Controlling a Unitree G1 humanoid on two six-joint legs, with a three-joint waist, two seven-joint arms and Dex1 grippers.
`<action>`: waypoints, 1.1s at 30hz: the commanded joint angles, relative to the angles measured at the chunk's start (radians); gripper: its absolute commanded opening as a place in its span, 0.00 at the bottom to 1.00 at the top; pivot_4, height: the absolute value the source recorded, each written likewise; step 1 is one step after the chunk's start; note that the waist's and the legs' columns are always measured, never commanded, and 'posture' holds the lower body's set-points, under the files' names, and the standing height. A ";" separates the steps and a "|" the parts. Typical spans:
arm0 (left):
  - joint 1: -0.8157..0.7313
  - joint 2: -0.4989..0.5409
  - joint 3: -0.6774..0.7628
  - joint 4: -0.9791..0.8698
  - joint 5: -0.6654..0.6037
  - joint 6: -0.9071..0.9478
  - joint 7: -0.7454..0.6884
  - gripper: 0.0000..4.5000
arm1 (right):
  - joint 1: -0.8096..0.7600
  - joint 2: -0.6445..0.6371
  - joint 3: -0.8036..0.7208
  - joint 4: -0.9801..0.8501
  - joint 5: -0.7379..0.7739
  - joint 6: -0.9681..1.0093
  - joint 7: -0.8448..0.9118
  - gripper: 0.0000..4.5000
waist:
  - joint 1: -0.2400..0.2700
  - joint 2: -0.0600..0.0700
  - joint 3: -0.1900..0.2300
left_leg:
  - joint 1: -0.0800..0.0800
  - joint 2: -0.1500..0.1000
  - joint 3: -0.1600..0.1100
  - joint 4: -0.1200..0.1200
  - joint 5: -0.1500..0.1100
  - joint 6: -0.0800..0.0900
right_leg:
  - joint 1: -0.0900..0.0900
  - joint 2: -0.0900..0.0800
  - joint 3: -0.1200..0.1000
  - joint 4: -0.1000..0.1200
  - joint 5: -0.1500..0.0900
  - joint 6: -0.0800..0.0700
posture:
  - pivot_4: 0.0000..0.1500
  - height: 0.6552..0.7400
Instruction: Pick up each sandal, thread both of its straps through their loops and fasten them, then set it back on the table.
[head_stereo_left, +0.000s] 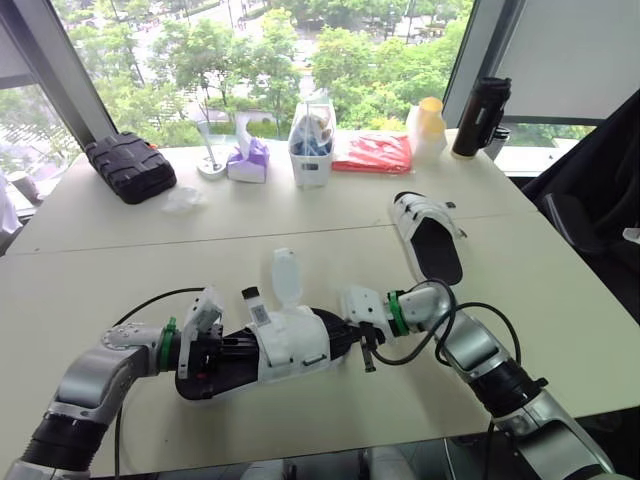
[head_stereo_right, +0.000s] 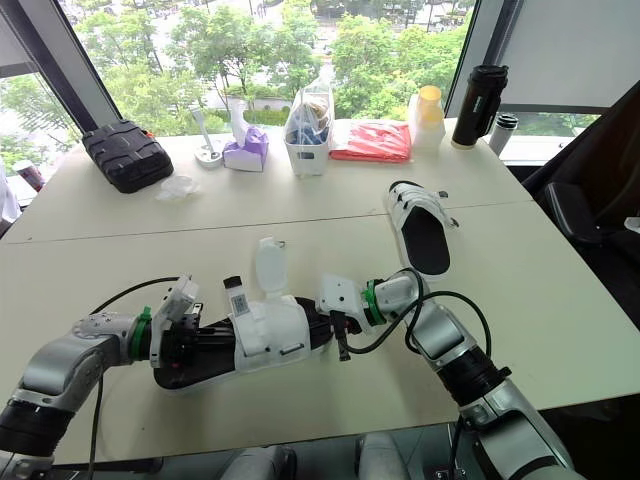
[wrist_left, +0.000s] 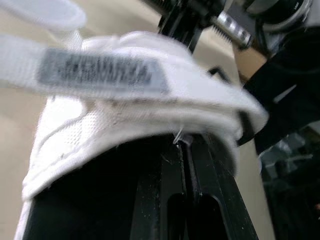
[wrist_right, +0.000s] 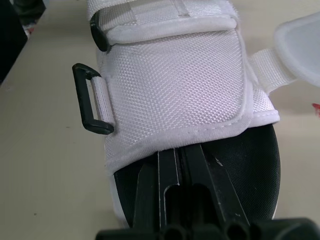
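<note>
sandal lies crosswise, toe rightward; left hand, right hand fingers together inside

Grey label on the sandal is blurred; nothing readable

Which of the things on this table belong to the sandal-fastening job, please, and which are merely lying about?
Job: near sandal, between left tool and right tool; far sandal.
Lying about: black case, tissue box, white caddy, red packet, black flask.

Beige table w/ daylit windows behind
</note>
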 joint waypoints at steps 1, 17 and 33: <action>-0.001 0.021 -0.003 0.013 0.025 -0.046 -0.022 0.02 | 0.001 0.010 0.005 -0.012 -0.006 -0.035 -0.018 0.00 | -0.001 0.000 0.000 | 0.000 0.000 0.000 0.000 0.000 0.000 | 0.000 0.000 0.000 0.000 0.000 0.000 | 1.00 1.00; 0.036 0.099 0.311 -0.087 -0.318 0.320 0.119 0.02 | -0.018 0.020 0.019 0.082 -0.041 -0.111 -0.032 0.00 | -0.005 0.000 0.000 | 0.002 0.001 0.000 -0.001 0.000 0.000 | 0.001 0.001 0.000 0.001 0.000 0.000 | 1.00 1.00; -0.068 -0.048 0.302 0.035 -0.294 0.303 0.326 0.99 | -0.017 0.015 0.023 0.085 -0.050 -0.126 -0.026 0.00 | -0.002 0.000 0.000 | 0.002 0.001 0.000 0.000 0.001 -0.001 | 0.001 0.001 0.000 0.001 0.000 0.000 | 1.00 1.00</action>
